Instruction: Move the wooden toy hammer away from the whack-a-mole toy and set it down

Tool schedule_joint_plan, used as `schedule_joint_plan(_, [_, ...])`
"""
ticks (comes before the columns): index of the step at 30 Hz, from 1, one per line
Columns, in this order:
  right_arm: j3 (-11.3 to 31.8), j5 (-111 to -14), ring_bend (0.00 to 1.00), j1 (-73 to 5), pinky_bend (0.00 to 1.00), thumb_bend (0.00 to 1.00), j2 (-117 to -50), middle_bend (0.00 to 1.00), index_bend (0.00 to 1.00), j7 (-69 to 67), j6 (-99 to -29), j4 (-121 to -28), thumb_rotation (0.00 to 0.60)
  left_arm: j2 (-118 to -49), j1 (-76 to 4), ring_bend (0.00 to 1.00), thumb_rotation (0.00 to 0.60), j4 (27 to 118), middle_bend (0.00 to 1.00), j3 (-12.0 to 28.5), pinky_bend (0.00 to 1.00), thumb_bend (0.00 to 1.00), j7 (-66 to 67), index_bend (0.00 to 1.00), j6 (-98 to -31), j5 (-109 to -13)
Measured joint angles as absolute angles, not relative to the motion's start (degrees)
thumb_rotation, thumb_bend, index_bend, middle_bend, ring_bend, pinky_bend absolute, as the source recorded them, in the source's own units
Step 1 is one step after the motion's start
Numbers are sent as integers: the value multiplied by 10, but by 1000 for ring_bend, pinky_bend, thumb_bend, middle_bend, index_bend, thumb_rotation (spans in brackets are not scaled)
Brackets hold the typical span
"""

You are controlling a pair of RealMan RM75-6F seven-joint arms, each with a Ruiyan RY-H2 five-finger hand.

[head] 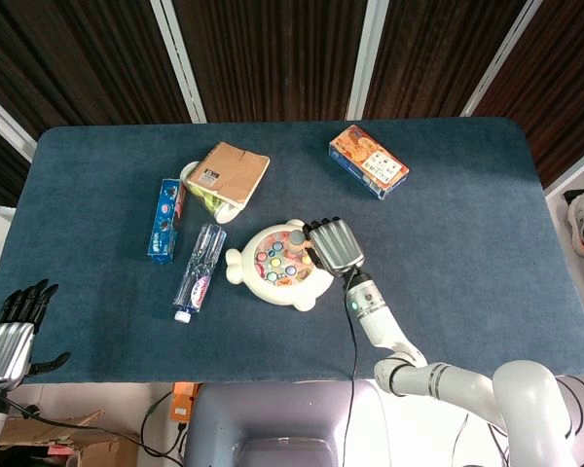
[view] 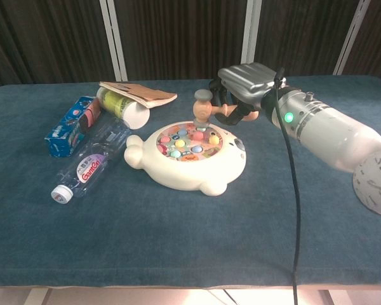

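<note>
The cream whack-a-mole toy (head: 273, 265) (view: 188, 155) with coloured pegs sits mid-table. My right hand (head: 335, 243) (view: 242, 86) grips the handle of the wooden toy hammer (view: 202, 108) (head: 297, 236). The hammer's grey-topped head hangs just above the toy's far edge. In the head view the hand hides most of the handle. My left hand (head: 12, 329) hovers over the table's near left corner, fingers spread, holding nothing.
A clear water bottle (head: 200, 269) (view: 89, 165), a blue box (head: 165, 219) (view: 70, 125), and a brown notebook (head: 227, 172) (view: 138, 93) over a green-white cup (view: 123, 108) lie left of the toy. An orange snack box (head: 368, 161) lies far right.
</note>
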State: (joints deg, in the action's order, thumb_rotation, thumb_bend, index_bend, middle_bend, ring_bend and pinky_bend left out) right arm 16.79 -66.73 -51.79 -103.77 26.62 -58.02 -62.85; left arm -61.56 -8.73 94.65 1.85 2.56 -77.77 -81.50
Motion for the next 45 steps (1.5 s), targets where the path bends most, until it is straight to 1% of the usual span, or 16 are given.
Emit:
schedule_joint_plan(11, [167,-642,714,-528,696,536,-1059,807,1000,285,-551,-598,600,-613,-87,0,600,946,0,19,63,87,20,0,-777,-813])
schedule_joint_plan(18, [167,-641,714,-526,696,536,-1052,807,1000,288,-555,-605,600,-612,-86,0,600,945,0,19,63,87,17,0,-778,-814])
schedule_joint_plan(22, [165,-662,714,-520,696,535,-1042,806,1000,266,-576,-619,600,-612,-85,0,600,946,0,19,63,87,17,0,-780,-816])
schedule_joint_plan(26, [160,-682,714,-506,696,536,-1019,806,1000,241,-595,-646,600,-612,-85,0,600,946,0,19,63,87,17,0,-781,-817])
schedule_joint_plan(33, [143,-689,714,-483,696,536,-986,807,1000,229,-596,-677,600,-614,-86,0,600,948,0,17,63,87,22,0,-780,-820])
schedule_joint_plan(45, [134,-690,714,-487,696,535,-1010,807,1000,219,-573,-638,600,-614,-86,0,600,947,0,18,63,87,23,0,-779,-818])
